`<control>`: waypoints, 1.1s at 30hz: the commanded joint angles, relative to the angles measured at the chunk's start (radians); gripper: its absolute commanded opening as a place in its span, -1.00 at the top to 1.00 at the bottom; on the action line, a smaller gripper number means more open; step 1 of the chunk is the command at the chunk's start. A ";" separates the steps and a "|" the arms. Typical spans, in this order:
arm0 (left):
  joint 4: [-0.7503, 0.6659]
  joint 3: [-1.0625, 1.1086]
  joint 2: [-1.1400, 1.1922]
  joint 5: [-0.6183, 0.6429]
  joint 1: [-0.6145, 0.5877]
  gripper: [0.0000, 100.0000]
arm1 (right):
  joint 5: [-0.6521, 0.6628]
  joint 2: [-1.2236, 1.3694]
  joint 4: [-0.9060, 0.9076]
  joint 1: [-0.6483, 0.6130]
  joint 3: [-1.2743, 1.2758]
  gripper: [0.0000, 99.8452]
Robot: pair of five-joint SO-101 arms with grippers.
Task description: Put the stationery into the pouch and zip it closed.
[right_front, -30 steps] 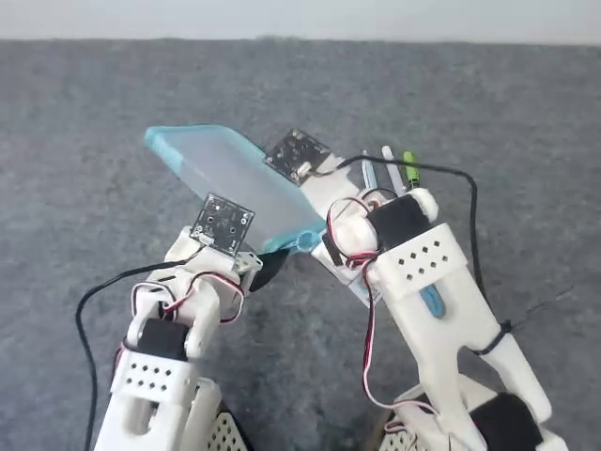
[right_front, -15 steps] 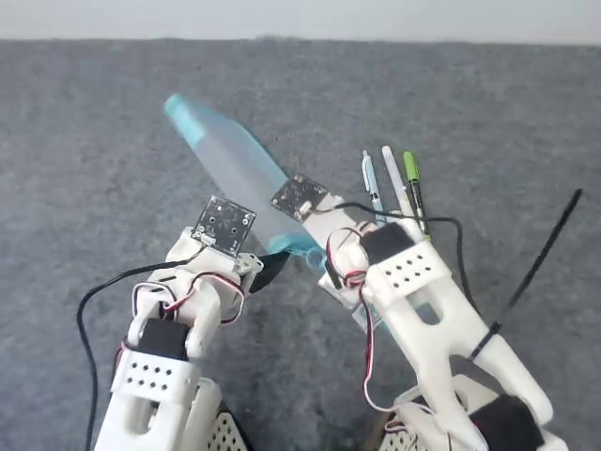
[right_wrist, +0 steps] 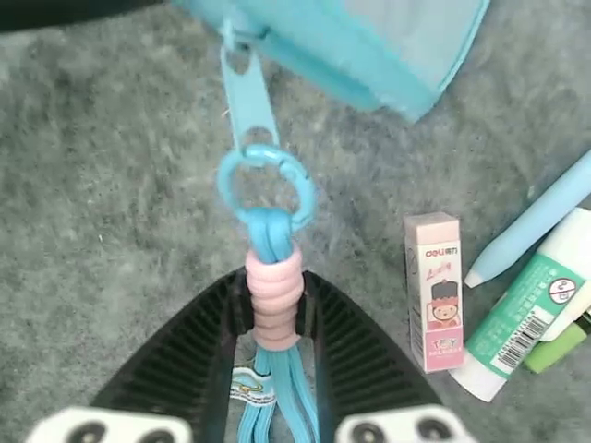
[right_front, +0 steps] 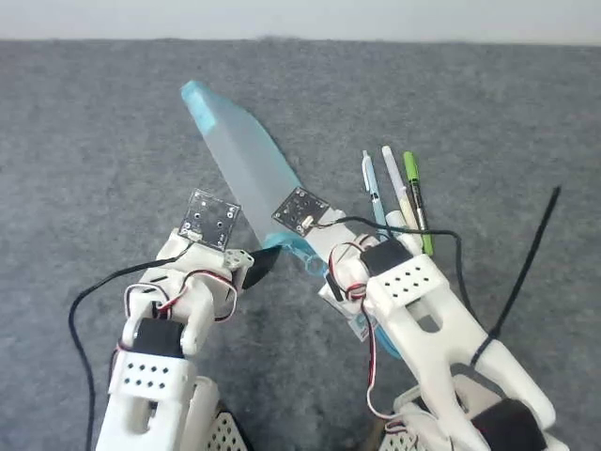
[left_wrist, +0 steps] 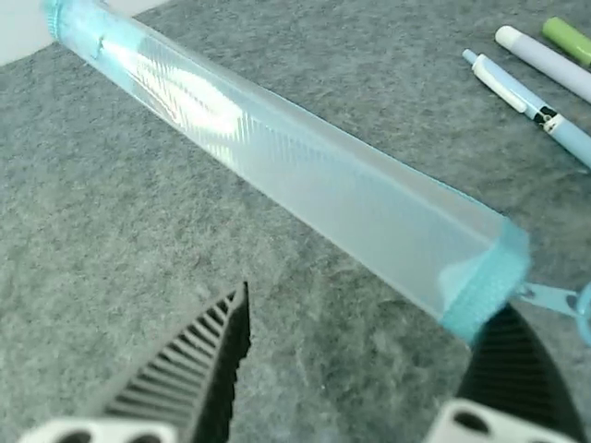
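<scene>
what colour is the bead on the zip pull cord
Pale pink; the bead shows best in the right wrist view.

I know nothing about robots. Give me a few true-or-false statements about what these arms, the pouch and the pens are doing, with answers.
1. The right gripper is shut on the zipper tassel of the pouch. True.
2. The pens are inside the pouch. False: they lie on the grey mat beside it.
3. The left gripper is open. True.
4. The eraser is held in the left gripper. False: it lies on the mat beside the glue stick.
</scene>
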 commanded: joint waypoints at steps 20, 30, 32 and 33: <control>-0.061 -0.077 0.008 0.173 -0.044 0.30 | -0.106 -0.157 0.154 -0.061 -0.126 0.99; -0.061 -0.077 0.008 0.175 -0.043 0.30 | -0.149 -0.213 0.205 -0.173 -0.232 0.99; -0.061 -0.077 0.008 0.175 -0.043 0.30 | -0.149 -0.213 0.197 -0.173 -0.230 0.99; -0.061 -0.079 0.008 0.175 -0.043 0.30 | -0.149 -0.213 0.194 -0.173 -0.230 0.99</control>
